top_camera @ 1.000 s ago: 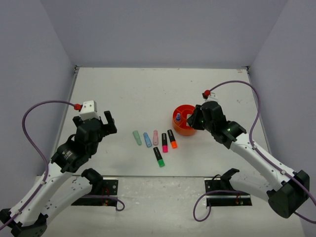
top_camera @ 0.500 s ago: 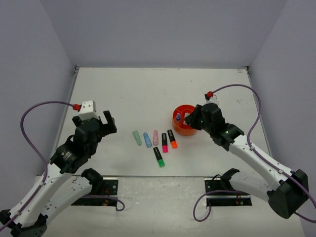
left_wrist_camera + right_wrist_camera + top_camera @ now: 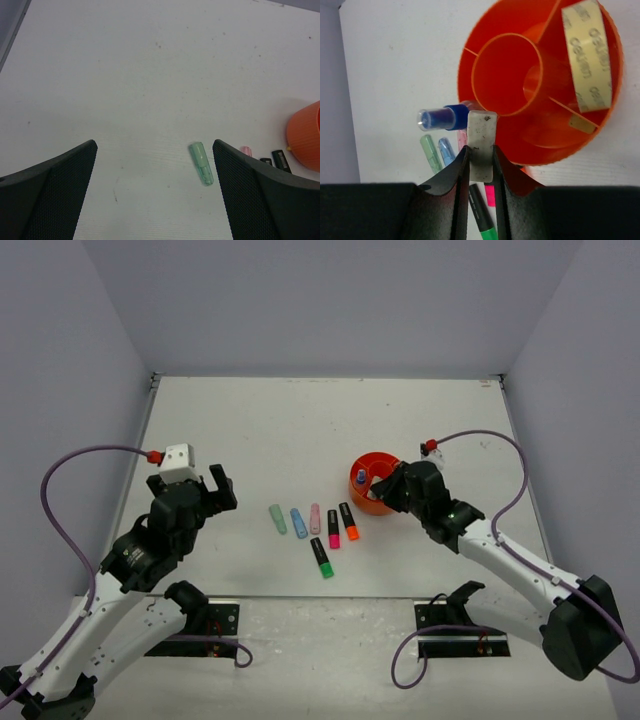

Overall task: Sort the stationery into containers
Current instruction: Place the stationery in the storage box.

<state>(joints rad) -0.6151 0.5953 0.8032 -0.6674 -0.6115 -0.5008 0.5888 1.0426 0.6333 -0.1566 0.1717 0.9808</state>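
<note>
The right hand, closed on a white eraser at the near rim of the orange organiser, should move fully over a free compartment, clear of the blue marker standing there, before releasing, while the left hand hovers open above the worktop.

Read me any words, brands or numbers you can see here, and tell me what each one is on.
Tape roll in the orange organiser: one word repeated, roughly "deuen", turned and soft, not certain.
Black marker with pale label marks: too small to read.
White eraser in the right gripper: dark specks only, no text.
</note>
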